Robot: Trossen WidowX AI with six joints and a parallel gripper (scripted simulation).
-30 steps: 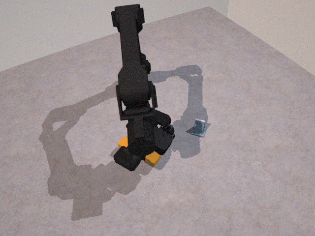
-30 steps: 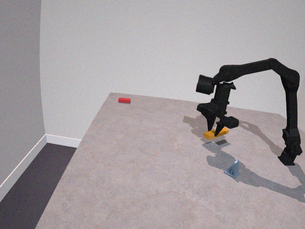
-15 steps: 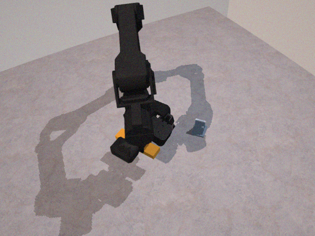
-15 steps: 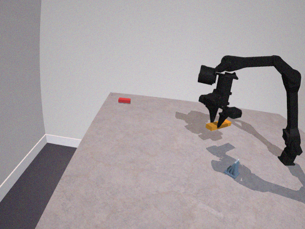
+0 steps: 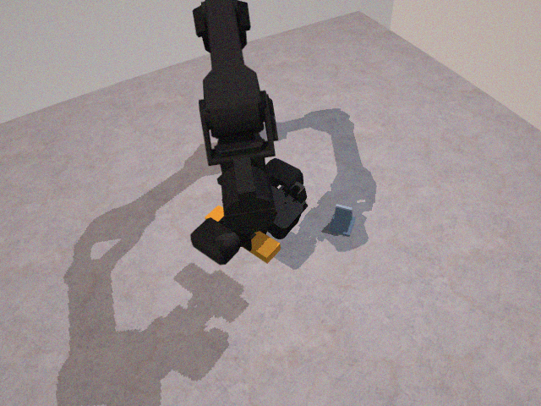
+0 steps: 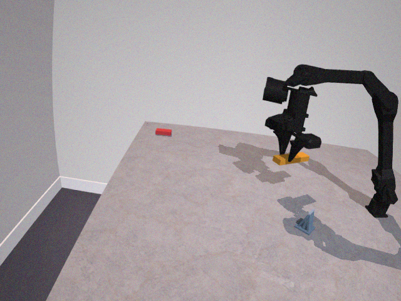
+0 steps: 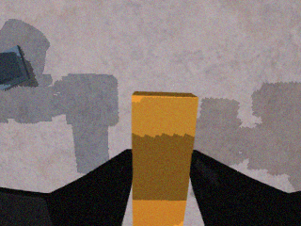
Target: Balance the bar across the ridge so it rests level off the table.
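Gripper (image 6: 287, 156) points down over the table (image 6: 181, 207), jaws clamped on the orange bar (image 6: 291, 158), one finger on each long side. In the wrist view the bar (image 7: 161, 176) runs straight away from the camera between the two dark fingers, which press against its flanks at about mid-length; a band of shadow crosses its top face there.

Bar position: in the exterior view it appears lifted off the table, roughly level, its cast shadow lying apart from it to the left and lower down (the separation of bar and shadow is the main evidence for the lift; no direct gap is resolvable under it). In the top view only the two ends of the bar (image 5: 263, 246) show, sticking out on either side of the wrist housing; the middle is hidden by the arm (image 5: 231, 109).

Ridge: a small blue-grey wedge piece (image 6: 306, 222) stands upright on its flat base on the table, well apart from the bar and nearer the exterior camera. In the top view the ridge (image 5: 341, 220) sits to the right of the gripper, inside the arm's shadow. The wrist view catches just a corner of it (image 7: 13, 70) at the left edge. Bar and ridge are not in contact.

Other item: a red block (image 6: 163, 132) lies flat near the far left corner of the table, well away from everything else.
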